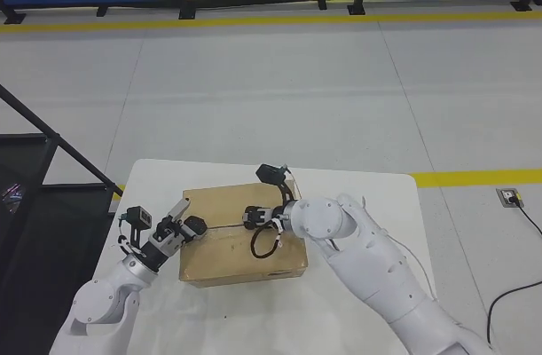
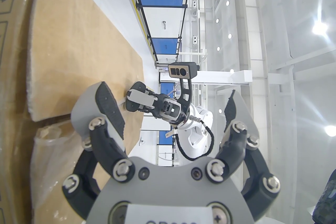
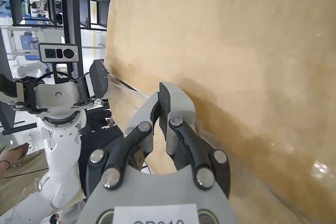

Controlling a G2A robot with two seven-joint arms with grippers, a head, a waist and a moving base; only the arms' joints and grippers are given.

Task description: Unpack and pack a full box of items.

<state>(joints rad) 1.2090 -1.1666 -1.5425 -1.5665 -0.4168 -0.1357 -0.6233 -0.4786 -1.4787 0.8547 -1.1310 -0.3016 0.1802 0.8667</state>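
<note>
Jaws apart on left arm (image 1: 111,300), pressed together on right arm (image 1: 368,247).

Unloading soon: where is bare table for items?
Free: the table at its far right corner past the box, and the strip between box and near edge. Crowded: the box's left end by the left tool, and its top seam under the right tool.

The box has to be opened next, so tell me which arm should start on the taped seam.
Left, probably. The left claw is open at the end of the seam by the edge of the box, ready to catch it. The right claw is shut, over the middle of the seam.
</note>
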